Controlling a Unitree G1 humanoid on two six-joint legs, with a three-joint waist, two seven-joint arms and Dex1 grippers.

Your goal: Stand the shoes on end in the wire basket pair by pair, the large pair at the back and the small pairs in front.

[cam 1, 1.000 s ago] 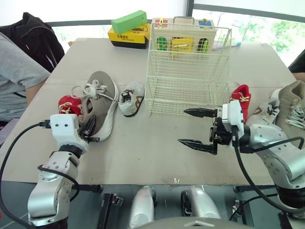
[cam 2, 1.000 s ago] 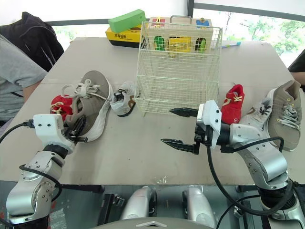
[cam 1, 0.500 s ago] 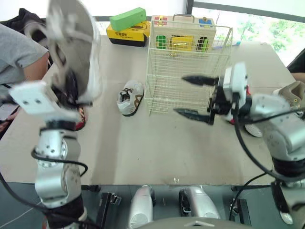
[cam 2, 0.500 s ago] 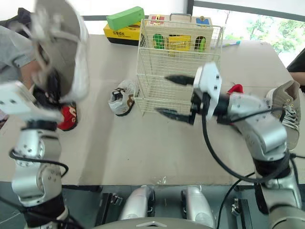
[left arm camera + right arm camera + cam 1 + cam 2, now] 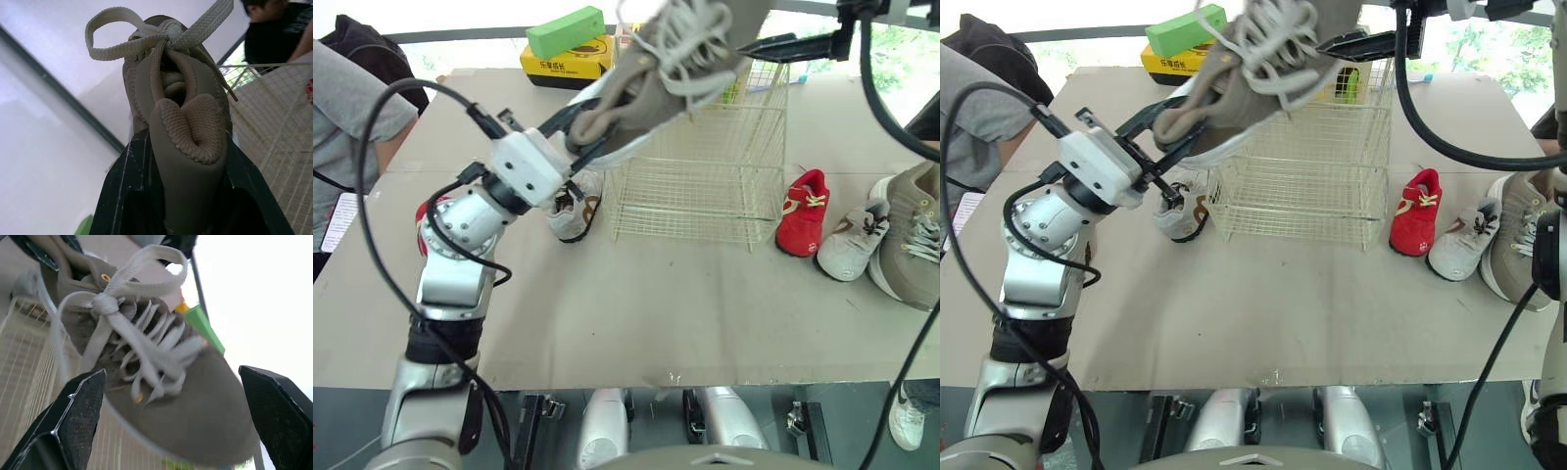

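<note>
My left gripper (image 5: 576, 132) is shut on the heel of a large grey-brown shoe (image 5: 671, 64) with white laces, held in the air, toe pointing up to the right, above the front left of the wire basket (image 5: 705, 171). In the left wrist view the fingers (image 5: 122, 196) clamp the heel collar. My right gripper (image 5: 171, 372) is open, raised above the basket's back right, its fingers wide on either side of the shoe's toe. On the table lie a small white shoe (image 5: 576, 201), two red shoes (image 5: 801, 213) (image 5: 423, 211), a small grey shoe (image 5: 855, 240) and the other large shoe (image 5: 909, 235).
A green box (image 5: 566, 31) rests on a yellow box (image 5: 563, 64) at the table's back. A person's arm in a grey sleeve (image 5: 352, 108) is at the left edge, with a black bag (image 5: 357, 39) behind. Bare table (image 5: 656, 313) lies in front of the basket.
My left arm has swung the large shoe from high on the left across to above the basket. My right gripper has risen from in front of the basket to above its back right.
</note>
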